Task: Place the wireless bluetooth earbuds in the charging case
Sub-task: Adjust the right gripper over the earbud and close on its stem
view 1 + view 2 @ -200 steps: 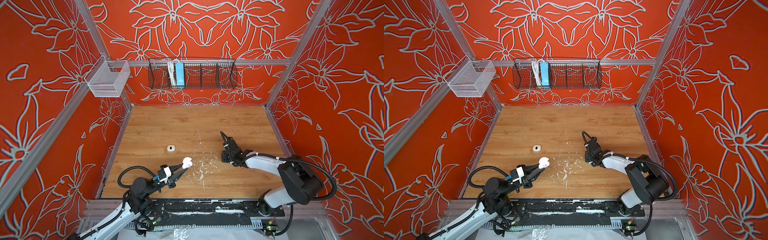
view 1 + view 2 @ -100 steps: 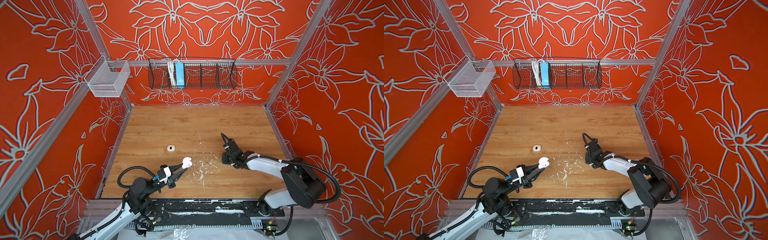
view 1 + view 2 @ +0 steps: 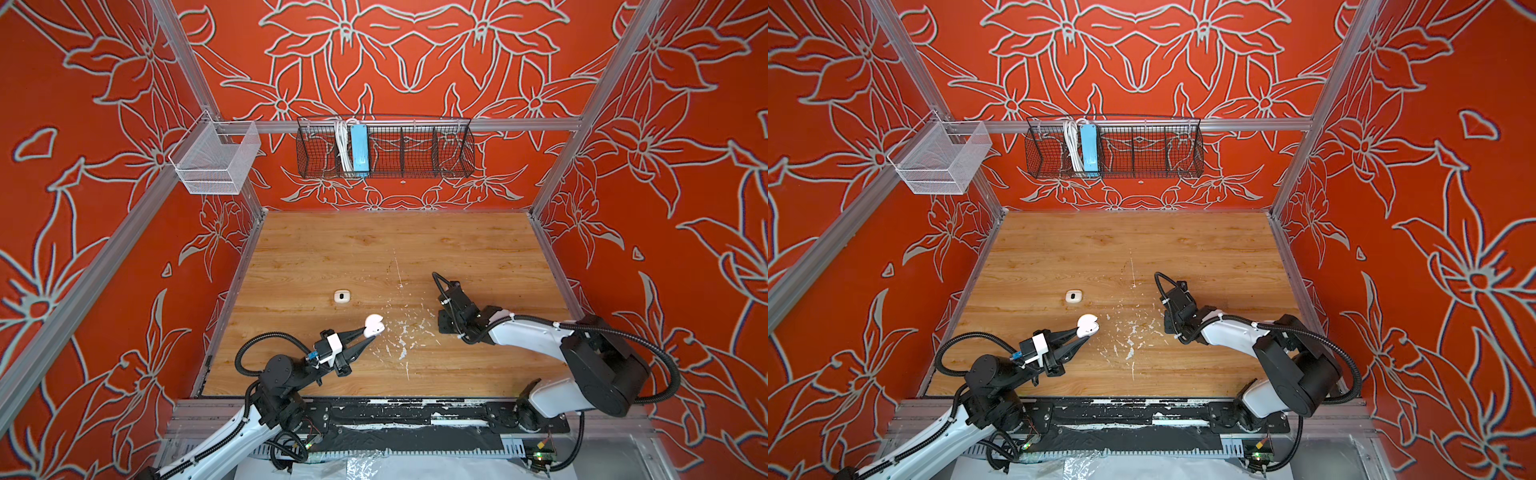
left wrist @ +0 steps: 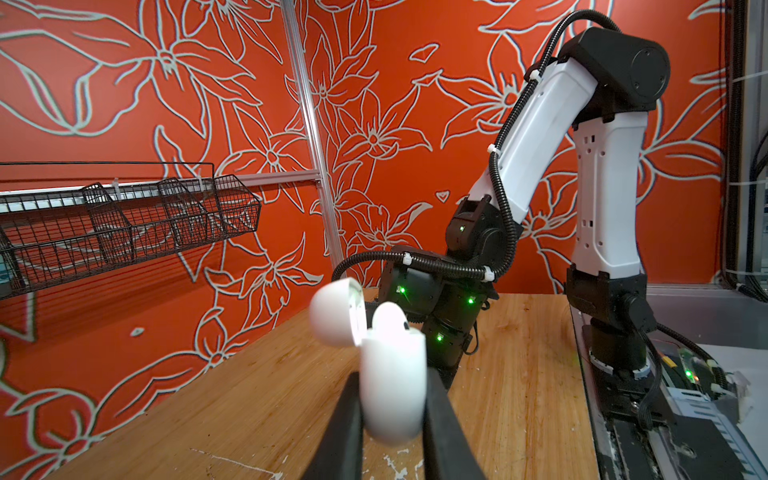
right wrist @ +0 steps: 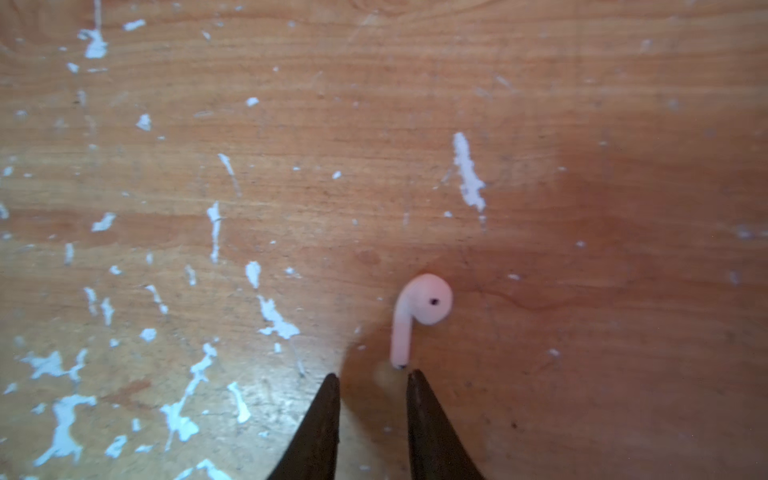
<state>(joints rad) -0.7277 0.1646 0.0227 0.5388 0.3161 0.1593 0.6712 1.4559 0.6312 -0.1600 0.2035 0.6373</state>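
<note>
We pinch the open charging case between our left fingers over the tabletop, with one earbud seated inside. Our right fingers stand slightly spread and empty, their tips just short of the second earbud, which lies on the wood.

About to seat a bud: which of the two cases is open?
The round white charging case clamped in the left gripper: lid swung up. The cream square case on the table shows no raised lid.
</note>
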